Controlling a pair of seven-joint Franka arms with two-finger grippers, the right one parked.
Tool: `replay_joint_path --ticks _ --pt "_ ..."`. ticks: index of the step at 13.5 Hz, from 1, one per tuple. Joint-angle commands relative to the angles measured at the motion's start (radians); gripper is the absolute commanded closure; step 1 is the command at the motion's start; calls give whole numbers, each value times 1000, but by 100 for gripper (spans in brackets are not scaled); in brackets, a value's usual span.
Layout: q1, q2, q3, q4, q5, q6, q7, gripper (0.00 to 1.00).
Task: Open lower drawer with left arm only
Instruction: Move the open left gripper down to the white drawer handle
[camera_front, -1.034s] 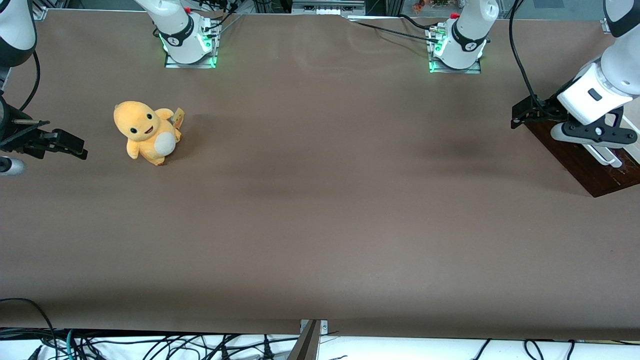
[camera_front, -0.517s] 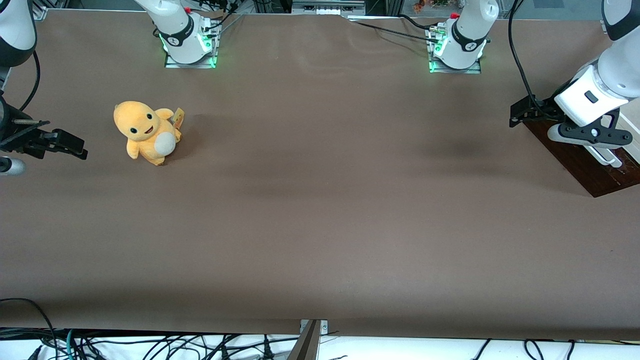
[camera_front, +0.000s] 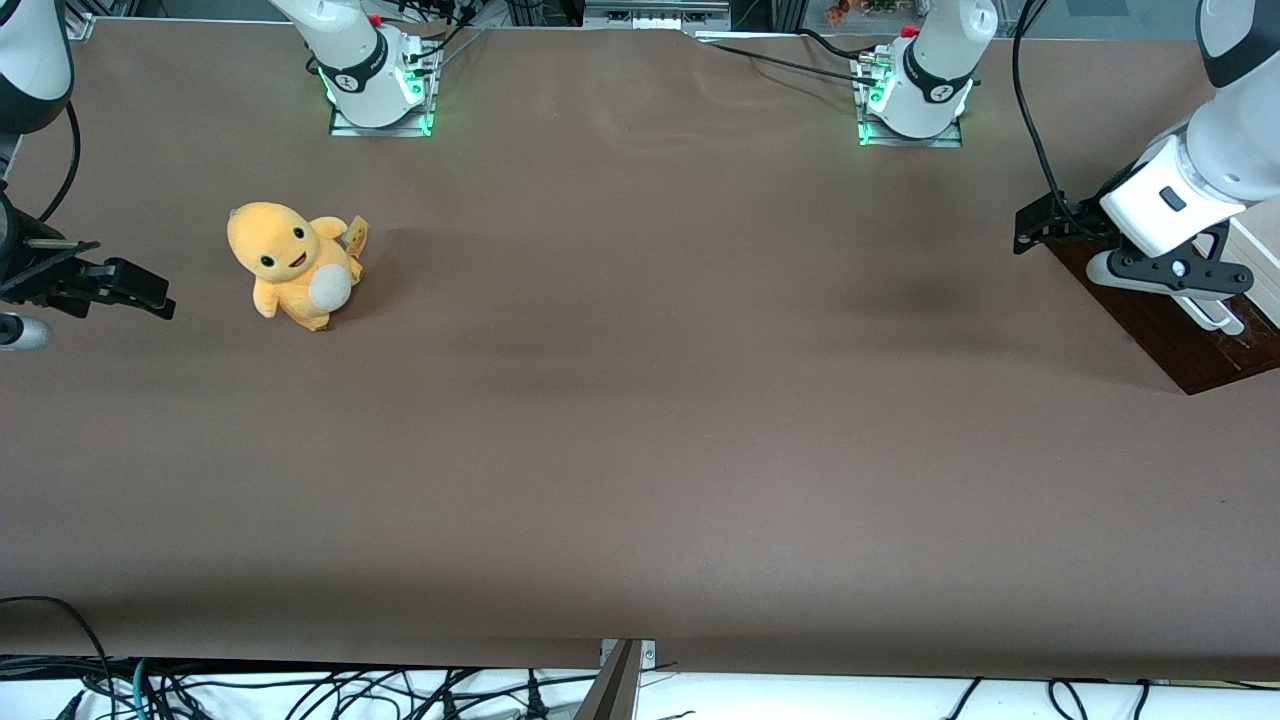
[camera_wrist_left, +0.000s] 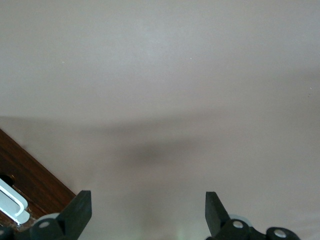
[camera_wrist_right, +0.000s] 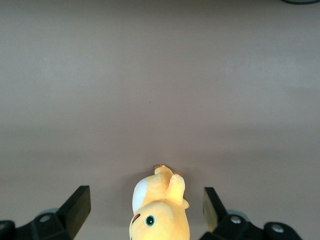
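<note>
Where the two black fingers (camera_wrist_left: 80, 212) show in the left wrist view, they stand spread wide apart with nothing between them, only bare brown counter (camera_wrist_left: 165, 90) in the gap. The gripper (camera_front: 1185, 295) sits at the right edge of the front view, about a third of the way down the frame, hanging above the lower drawer (camera_front: 1170, 325) near its white bar handle (camera_front: 1210, 315); whether any part of it touches the handle cannot be told from these views. In the wrist view one finger lies just beside the dark reddish-brown wood front (camera_wrist_left: 27, 172) and the rounded end of the handle (camera_wrist_left: 12, 205).

The drawer front appears in the front view as a dark wooden slab slanting from upper left to lower right along the right edge of the frame, at the working arm's end of the counter. A strip of cream-white cabinet (camera_front: 1260, 250) shows just above and to the right of it.

The left arm (camera_front: 1215, 140) rises from the gripper toward the upper right corner of the front view, with a black cable (camera_front: 1030, 120) curving beside it.

In the left-hand part of the front view, toward the parked arm's end, an orange plush toy (camera_front: 293, 265) sits upright on the counter, well apart from the drawer.
</note>
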Motion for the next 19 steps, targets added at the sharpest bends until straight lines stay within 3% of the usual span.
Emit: replay_joint_path --ticks 1,4,7,11,14,17,19 --pt "4 48 1 30 71 -13 -59 0" --pt "3 131 1 76 232 -12 -143 0" --pt "-19 203 -6 76 452 -31 -314 0" --pt "-22 341 -5 73 633 -165 -489 0" --pt "-60 470 -5 73 719 -314 -719 0" --pt "-54 558 1 73 731 -386 -971 0" --pt "-19 593 12 73 733 -407 -988 0"
